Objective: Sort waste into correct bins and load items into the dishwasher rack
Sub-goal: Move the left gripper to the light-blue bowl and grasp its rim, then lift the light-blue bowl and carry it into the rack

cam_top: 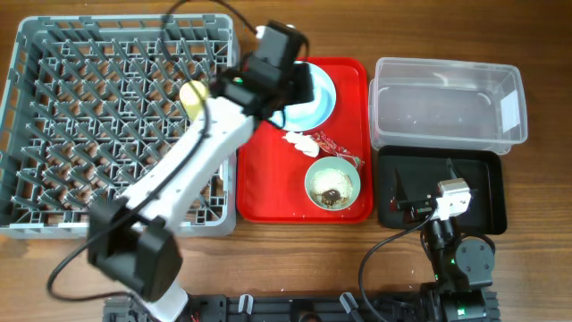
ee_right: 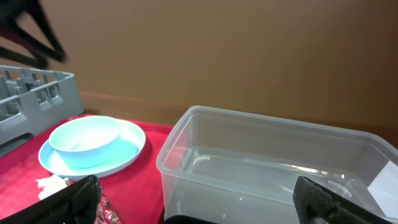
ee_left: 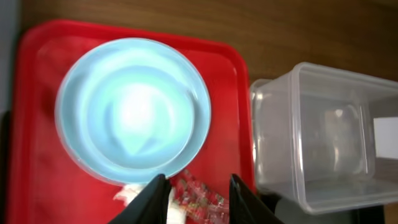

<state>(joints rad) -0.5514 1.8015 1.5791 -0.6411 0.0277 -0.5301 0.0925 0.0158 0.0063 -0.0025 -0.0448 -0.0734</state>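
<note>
- We found the left end effector [ee_left: 196, 182] partly spread, with nothing between its fingers, hanging over the red tray [ee_left: 37, 180].
- The wrapper [ee_left: 200, 198] lay on the red tray straight below the gap between those fingers.
- The tissue [ee_left: 134, 196] sat just beside the finger on the side away from the tub [ee_left: 323, 143]. We could not tell whether it touched the wrapper.
- Just ahead of the fingertips stood the plate [ee_right: 127, 152] with a bowl [ee_right: 87, 138] resting on it.
- We judged the wrapper very light, thin, crinkly and slick, likely to slide or spring out of a shallow pinch.
- The best hold looked like a raised crease or a lifted edge, with one finger on each side, not the flat foil.
- The tissue looked soft and squashy and would take a pinch anywhere in its bulk. Being so close, it could get caught up with the wrapper.
- The right end effector [ee_right: 196, 186] was spread wide and empty over the black tray [cam_top: 483, 179], with the tub right in front of it.
- Well back from the left end effector, a second bowl [cam_top: 311, 179] held scraps [cam_top: 332, 195].
- A cup [cam_top: 191, 94] sat in the rack [cam_top: 89, 107].
</note>
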